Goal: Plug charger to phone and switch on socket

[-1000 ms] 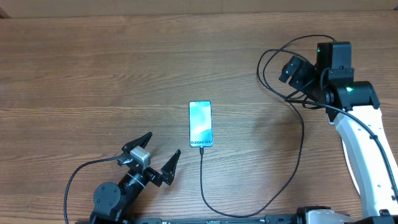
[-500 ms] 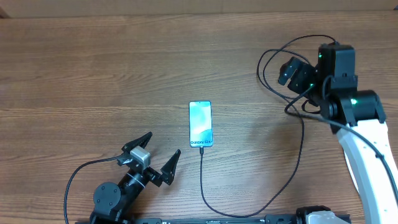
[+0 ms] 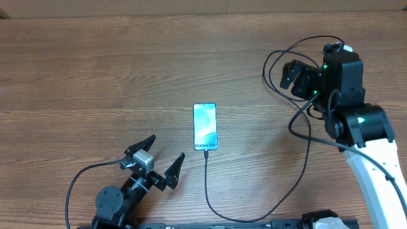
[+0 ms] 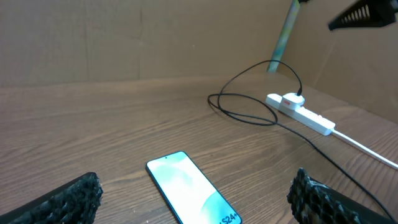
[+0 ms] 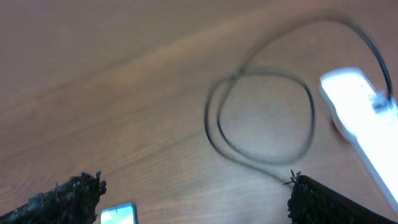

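The phone (image 3: 205, 127) lies face up mid-table, its screen lit blue. The charger (image 3: 309, 149), a thin black cable, meets the phone's near edge, runs toward me, curves right and loops at the far right. In the left wrist view the white socket (image 4: 300, 112) lies beyond the cable loop (image 4: 247, 109) with a black plug in its far end. The right arm hides the socket from overhead. My left gripper (image 3: 168, 146) stands open just left of the phone (image 4: 189, 190). My right gripper (image 3: 296, 75) hangs open above the loop (image 5: 261, 118), the socket (image 5: 359, 117) to its right.
The wooden table (image 3: 95, 70) ends at a cardboard wall at the back. The left arm's own thin cable (image 3: 76, 181) curls near the front left. The right arm's white link (image 3: 375, 172) stretches along the right side.
The right arm has turned its wrist and its gripper has shifted slightly left and back over the cable loop. The left arm, the phone and the cable have not moved.
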You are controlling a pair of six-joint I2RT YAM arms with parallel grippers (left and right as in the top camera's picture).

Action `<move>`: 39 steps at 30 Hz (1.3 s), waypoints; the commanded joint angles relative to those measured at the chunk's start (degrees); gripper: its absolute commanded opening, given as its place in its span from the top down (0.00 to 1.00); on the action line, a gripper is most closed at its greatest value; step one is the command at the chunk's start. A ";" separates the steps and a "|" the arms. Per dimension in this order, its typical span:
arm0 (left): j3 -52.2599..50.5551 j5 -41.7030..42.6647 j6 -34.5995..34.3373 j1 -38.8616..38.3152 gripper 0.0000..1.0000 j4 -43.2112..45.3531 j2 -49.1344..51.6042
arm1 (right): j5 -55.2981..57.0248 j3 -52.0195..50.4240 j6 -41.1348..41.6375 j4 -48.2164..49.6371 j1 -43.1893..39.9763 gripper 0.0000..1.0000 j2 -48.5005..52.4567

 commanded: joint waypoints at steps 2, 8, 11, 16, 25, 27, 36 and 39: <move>-0.20 -0.61 1.31 0.37 0.00 -0.11 -0.66 | 0.81 -7.08 -10.45 8.63 2.67 0.00 -4.74; -0.20 -0.61 1.31 0.37 0.00 -0.11 -0.66 | 0.74 -18.88 -14.29 27.71 4.50 0.00 -10.12; -0.20 -0.61 1.33 0.37 0.00 -0.11 -0.66 | 0.57 -23.32 -14.29 32.74 4.83 0.00 -12.79; -0.20 -0.61 1.33 0.37 0.00 -0.11 -0.66 | 0.59 -29.29 -14.29 33.86 5.09 0.00 -17.97; -0.20 -0.61 1.31 0.37 0.00 -0.11 -0.66 | 0.55 -45.27 -14.29 44.11 5.09 0.00 -29.03; -0.20 -0.61 1.31 0.35 0.01 -0.13 -0.66 | 0.52 -49.20 -14.29 47.93 5.09 0.00 -31.82; -0.20 -0.61 1.31 0.37 0.00 -0.11 -0.66 | 0.09 -60.81 -14.25 53.53 5.09 0.00 -43.47; -0.20 -0.61 1.31 0.37 0.00 -0.11 -0.66 | 0.07 -64.11 -14.25 53.53 5.09 0.00 -46.93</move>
